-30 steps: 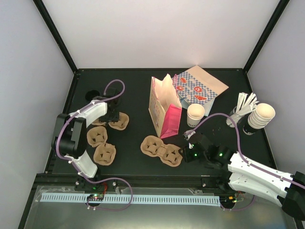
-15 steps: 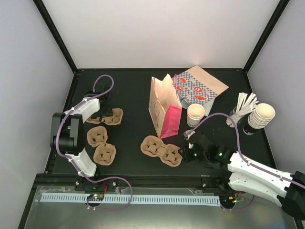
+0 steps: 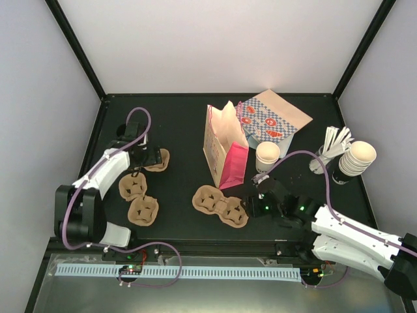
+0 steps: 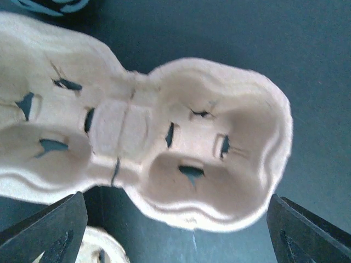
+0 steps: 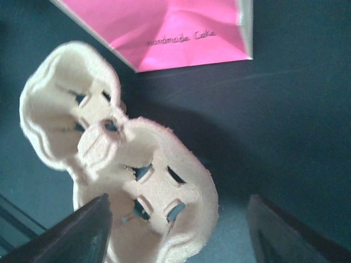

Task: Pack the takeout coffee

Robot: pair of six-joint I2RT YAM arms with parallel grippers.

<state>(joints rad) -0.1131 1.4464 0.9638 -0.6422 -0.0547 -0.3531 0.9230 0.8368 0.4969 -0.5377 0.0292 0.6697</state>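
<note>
The takeout coffee (image 3: 267,155), a small white paper cup, stands upright just right of the pink bag (image 3: 225,149), and neither gripper touches it. My left gripper (image 3: 150,157) (image 4: 175,241) is open, its fingers (image 4: 52,230) set wide on either side of a pulp cup carrier (image 3: 158,159) (image 4: 164,142) lying flat on the table. My right gripper (image 3: 250,206) (image 5: 181,235) is open at the right end of another pulp carrier (image 3: 221,205) (image 5: 142,181). That carrier's edge lies between the jaws, and the right finger (image 5: 285,233) stands clear of it.
A third pulp carrier (image 3: 138,199) lies front left. A flat patterned bag (image 3: 273,117) lies behind the pink one. A stack of nested cups (image 3: 358,158) and a holder of stirrers (image 3: 331,147) stand at the right. Black posts frame the table.
My left gripper has opened wide and its arm has swung left, with the carrier shifted slightly left. My right gripper has opened around the front carrier's end.
</note>
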